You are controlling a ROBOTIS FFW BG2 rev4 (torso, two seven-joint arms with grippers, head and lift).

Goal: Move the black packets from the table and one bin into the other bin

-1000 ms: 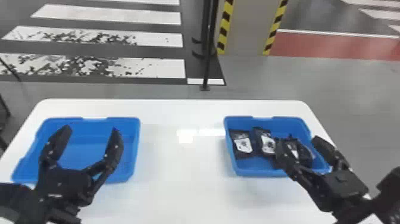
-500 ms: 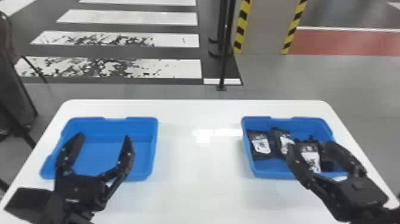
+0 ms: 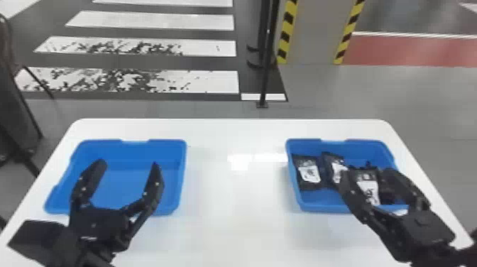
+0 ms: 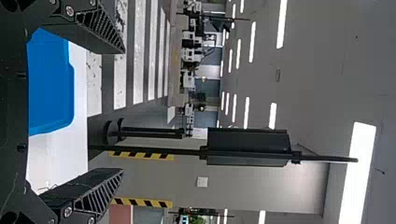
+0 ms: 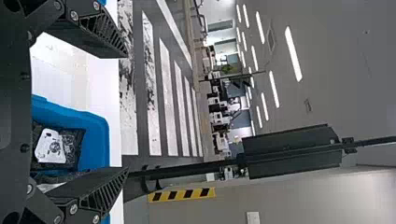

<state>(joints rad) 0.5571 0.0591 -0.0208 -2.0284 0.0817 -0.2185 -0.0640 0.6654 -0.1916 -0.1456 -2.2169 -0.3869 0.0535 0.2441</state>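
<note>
"Several flat black packets with white labels (image 3: 308,174) are bunched in the right-hand blue plastic bin (image 3: 319,206). How should one be handled?"

"As light, limp, perhaps slippery; best pinched across its middle."

"And the fingers?"

"Both pairs are spread, nothing gripped: the right black gripper (image 3: 366,173) is held near the packets, the left black gripper (image 3: 128,164) near the left-hand blue plastic bin (image 3: 142,152)."

"Obstacles on the white table (image 3: 234,220)?"

"Neighbouring packets and bin walls."
</note>
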